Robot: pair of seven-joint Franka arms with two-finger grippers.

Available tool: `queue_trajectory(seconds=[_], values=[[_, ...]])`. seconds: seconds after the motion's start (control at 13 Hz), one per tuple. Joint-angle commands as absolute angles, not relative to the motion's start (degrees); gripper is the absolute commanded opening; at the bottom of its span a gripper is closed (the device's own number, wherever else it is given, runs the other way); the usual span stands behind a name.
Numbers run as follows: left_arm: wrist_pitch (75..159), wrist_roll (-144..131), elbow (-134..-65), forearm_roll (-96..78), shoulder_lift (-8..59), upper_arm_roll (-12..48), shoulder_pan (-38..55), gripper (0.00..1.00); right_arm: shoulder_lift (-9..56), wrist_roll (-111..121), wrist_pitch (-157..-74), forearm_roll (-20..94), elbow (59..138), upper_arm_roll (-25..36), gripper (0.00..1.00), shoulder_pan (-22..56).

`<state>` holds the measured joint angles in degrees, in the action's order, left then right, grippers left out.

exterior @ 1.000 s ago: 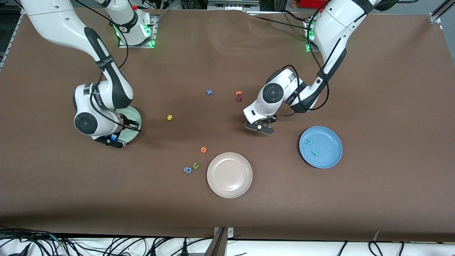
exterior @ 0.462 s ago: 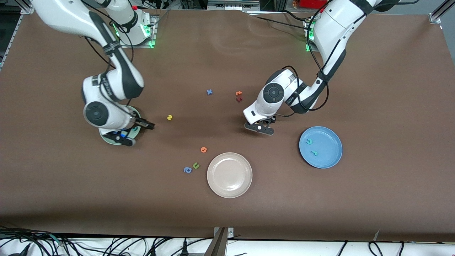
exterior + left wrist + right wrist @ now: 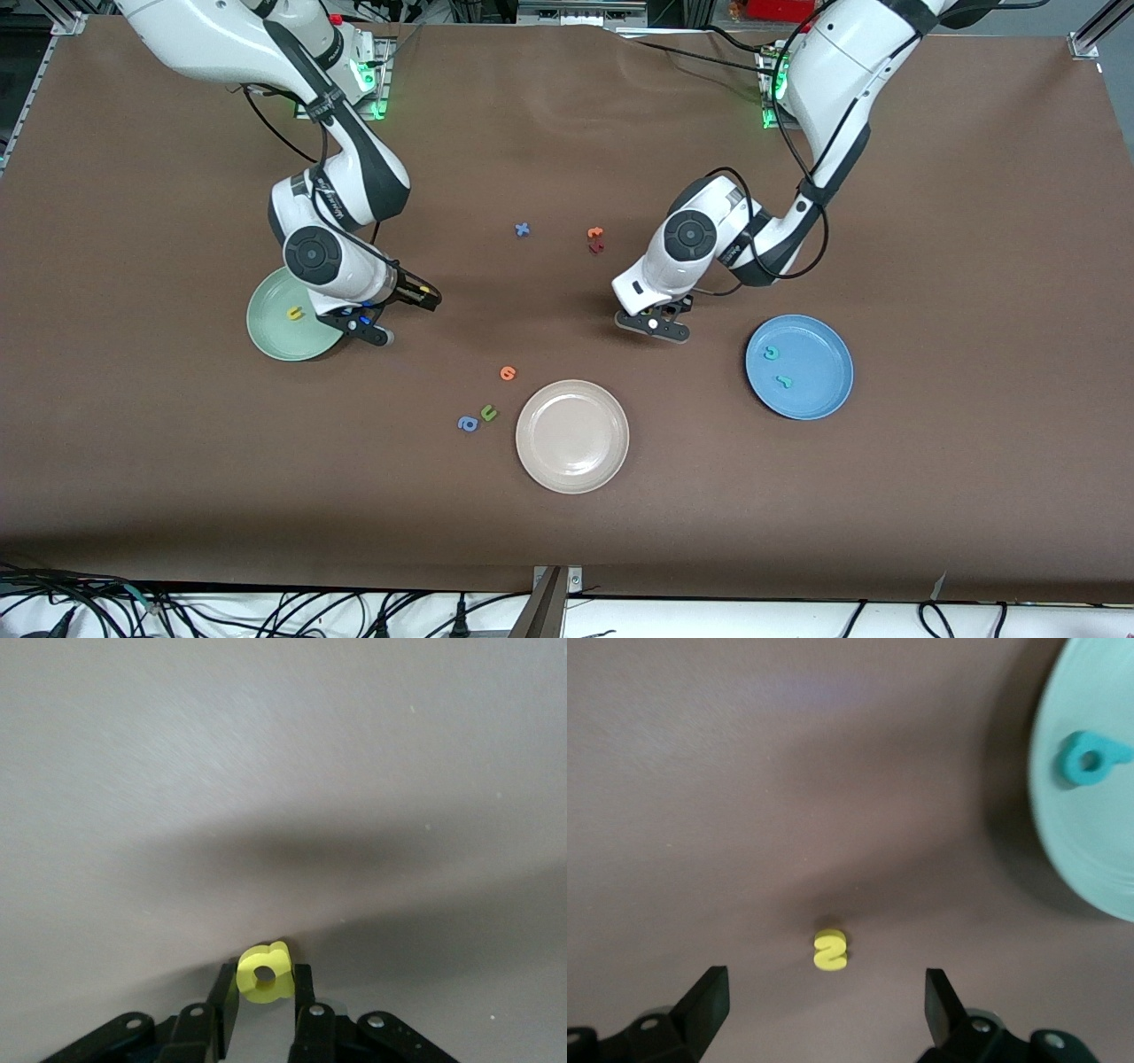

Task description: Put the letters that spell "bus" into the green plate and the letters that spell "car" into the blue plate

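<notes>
mint-green plate (image 3: 270, 330), blue plate (image 3: 819, 394), yellow "a" (image 3: 264, 974), brown table (image 3: 974, 221)

Yellow "a" (image 3: 265, 973) gripped (c, r plated)

Broad brown counter (image 3: 974, 496) under even overhead light — faintly creased near the top edge. Black cables (image 3: 292, 611) tangled along a white strip below; green indicator lights (image 3: 379, 108) glowing at the top.

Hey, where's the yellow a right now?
The yellow a is pinched in the left claw, between the orange and dark red letters and the blue plate.
</notes>
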<state>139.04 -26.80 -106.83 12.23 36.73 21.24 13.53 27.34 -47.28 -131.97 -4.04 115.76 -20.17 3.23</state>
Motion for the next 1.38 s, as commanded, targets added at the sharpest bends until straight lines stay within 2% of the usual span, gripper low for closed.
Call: queue_trajectory(seconds=[0.0, 0.15, 0.46, 0.92, 1.0, 1.08, 1.15, 1.31], values=[[134.0, -23.8, -106.8, 14.2, 32.1, 21.7, 11.3, 0.13, 28.4, -47.7, -140.6, -3.5, 121.5, -20.5, 0.97, 2.7], [130.6, -16.1, -106.9, 13.6, 29.5, 21.7, 7.5, 0.14, 29.5, -47.8, -141.9, -3.5, 121.6, -20.5, 0.95, 3.1], [128.5, 6.3, -107.0, 12.0, 28.5, 21.8, -2.9, 0.15, 29.6, -47.5, -141.8, -4.1, 121.6, -20.3, 0.76, 3.1], [128.6, 16.6, -107.6, 12.1, 30.8, 21.7, -10.7, 0.16, 29.6, -47.7, -141.5, -4.1, 121.6, -20.3, 0.15, 3.1], [128.7, 17.6, -107.3, 12.0, 31.5, 21.7, -11.3, 0.31, 29.5, -47.7, -141.3, -4.1, 121.4, -20.3, 0.09, 3.1], [128.8, 17.7, -107.1, 12.0, 31.6, 21.7, -11.5, 0.74, 29.2, -47.7, -141.2, -4.1, 121.1, -20.3, 0.08, 3.1], [128.7, 17.8, -107.1, 12.0, 31.6, 21.7, -11.3, 1.0, 28.1, -47.6, -139.8, -4.0, 120.4, -20.2, 0.08, 3.1], [128.5, 17.4, -106.9, 12.0, 31.2, 21.8, -10.9, 1.0, 25.6, -46.8, -130.7, -4.2, 116.0, -19.0, 0.08, 3.0]])
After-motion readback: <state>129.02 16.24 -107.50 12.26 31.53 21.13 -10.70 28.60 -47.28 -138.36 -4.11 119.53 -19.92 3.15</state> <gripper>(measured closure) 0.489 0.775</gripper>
